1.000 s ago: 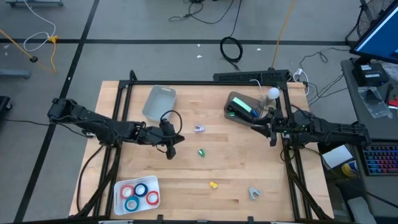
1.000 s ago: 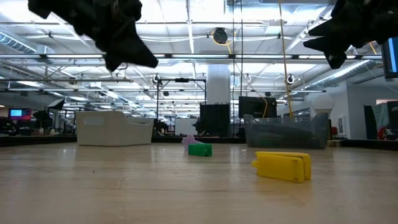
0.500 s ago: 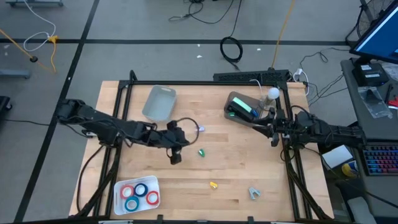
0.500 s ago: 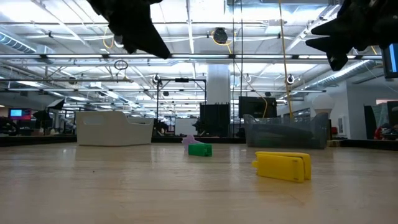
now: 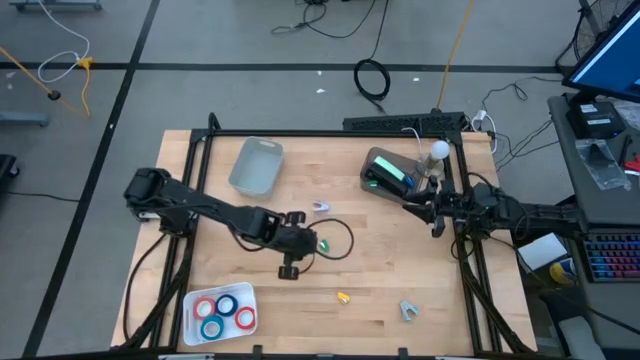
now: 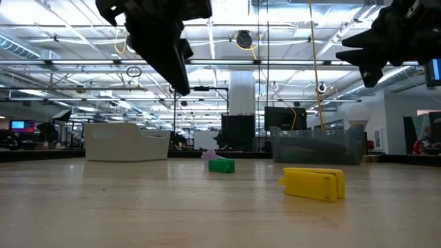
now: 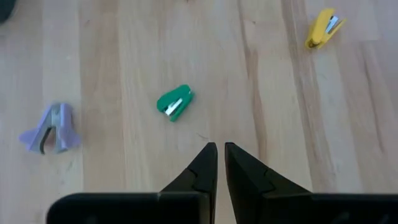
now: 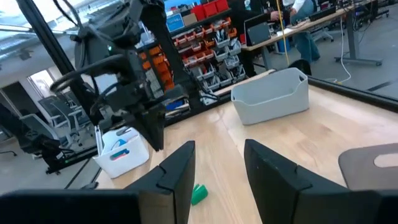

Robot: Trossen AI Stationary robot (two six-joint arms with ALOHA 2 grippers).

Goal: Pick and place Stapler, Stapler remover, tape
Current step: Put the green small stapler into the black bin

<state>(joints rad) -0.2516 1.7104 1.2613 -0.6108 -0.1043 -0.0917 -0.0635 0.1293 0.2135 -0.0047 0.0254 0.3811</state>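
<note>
Green hard plastic, that small wedge-shaped stapler (image 7: 175,103) lying flat on the pale wooden table (image 5: 380,270) near its middle, looks light and stiff, likely to skate on the smooth boards if nudged; I'd pinch it across its narrow sides, not end to end. The left gripper (image 7: 217,155) hangs above it, just short of it, fingers almost touching and empty, so they'd need to spread first. A small yellow plastic stapler (image 7: 323,28) lies farther toward the front edge. The right gripper (image 8: 217,162) waits at the table's right side, fingers partly apart, holding nothing.
</note>
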